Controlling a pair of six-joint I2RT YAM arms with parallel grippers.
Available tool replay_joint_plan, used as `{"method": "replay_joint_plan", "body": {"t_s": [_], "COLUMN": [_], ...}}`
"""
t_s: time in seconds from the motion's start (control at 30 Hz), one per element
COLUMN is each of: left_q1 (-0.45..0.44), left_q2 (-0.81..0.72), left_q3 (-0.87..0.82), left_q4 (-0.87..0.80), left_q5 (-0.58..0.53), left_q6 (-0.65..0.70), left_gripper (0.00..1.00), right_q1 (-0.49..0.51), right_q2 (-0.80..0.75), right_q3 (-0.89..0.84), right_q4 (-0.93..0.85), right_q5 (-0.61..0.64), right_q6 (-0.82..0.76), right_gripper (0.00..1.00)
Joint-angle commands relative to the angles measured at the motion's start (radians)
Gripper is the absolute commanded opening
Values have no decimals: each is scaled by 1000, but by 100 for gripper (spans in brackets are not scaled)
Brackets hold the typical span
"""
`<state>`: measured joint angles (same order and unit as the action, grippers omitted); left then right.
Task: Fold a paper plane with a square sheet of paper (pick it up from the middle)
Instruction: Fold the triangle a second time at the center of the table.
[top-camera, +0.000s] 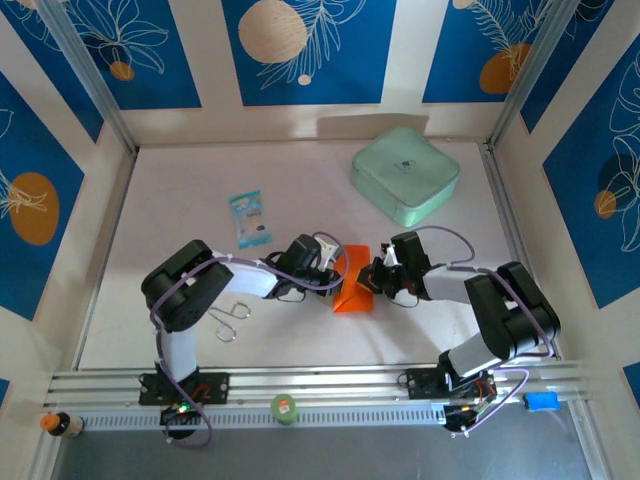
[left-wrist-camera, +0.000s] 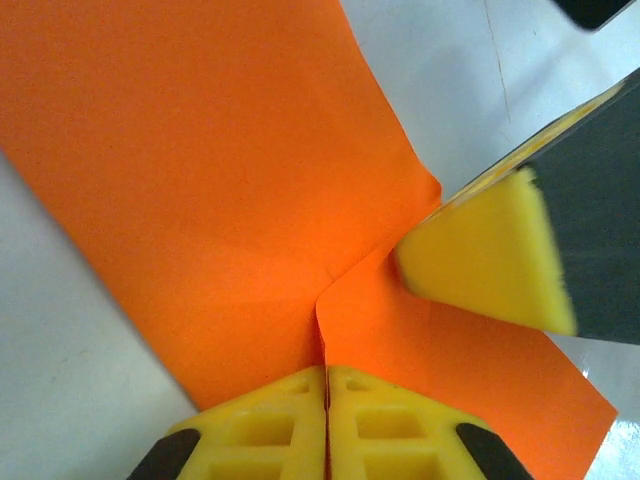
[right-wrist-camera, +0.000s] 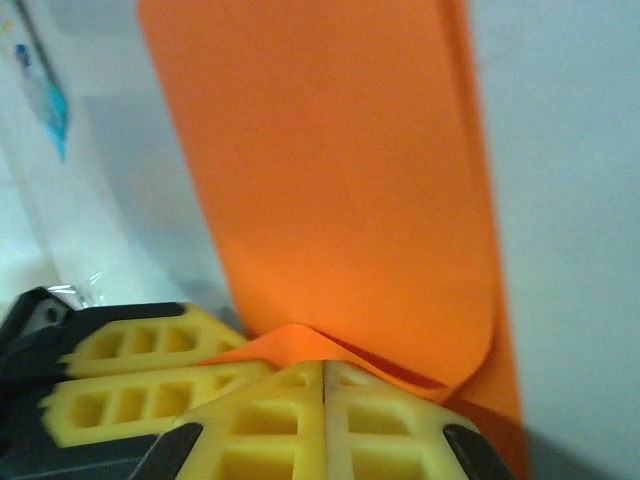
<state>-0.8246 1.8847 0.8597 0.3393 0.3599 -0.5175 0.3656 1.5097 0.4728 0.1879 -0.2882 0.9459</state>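
Observation:
The square sheet of paper (top-camera: 352, 294) is bright orange and partly folded, lying on the white table between the two arms. My left gripper (top-camera: 343, 282) is nearly shut, and in the left wrist view its yellow jaws (left-wrist-camera: 326, 372) pinch a raised crease of the sheet (left-wrist-camera: 200, 180). My right gripper (top-camera: 373, 283) is shut. Its closed tip (left-wrist-camera: 485, 255) presses on the paper's right edge. In the right wrist view that gripper (right-wrist-camera: 323, 366) sits against a curled fold of the sheet (right-wrist-camera: 330, 180), with the left fingers (right-wrist-camera: 130, 385) beside it. No paper shows in its seam.
A mint-green box (top-camera: 405, 173) stands at the back right. A small blue-and-white packet (top-camera: 248, 218) lies left of centre, also seen as a packet (right-wrist-camera: 45, 95) in the right wrist view. Wire loops (top-camera: 231, 316) rest near the left arm's base.

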Motion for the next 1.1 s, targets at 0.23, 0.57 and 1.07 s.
{"method": "replay_joint_plan", "body": {"t_s": [0.23, 0.57, 1.07], "left_q1": [3, 4, 5], "left_q2": [46, 50, 45], "left_q3": [6, 10, 7], "left_q4": [-59, -63, -67], "left_q5": [8, 10, 13], "left_q6": [5, 7, 8], "left_gripper": [10, 10, 10], "right_q1": [-35, -80, -111], "right_q2": [-27, -1, -92], "right_q3": [1, 14, -20], "right_q4": [-9, 0, 18], "right_q5": [-46, -55, -61], "right_q6": [-5, -26, -10], "right_gripper": [0, 0, 0]}}
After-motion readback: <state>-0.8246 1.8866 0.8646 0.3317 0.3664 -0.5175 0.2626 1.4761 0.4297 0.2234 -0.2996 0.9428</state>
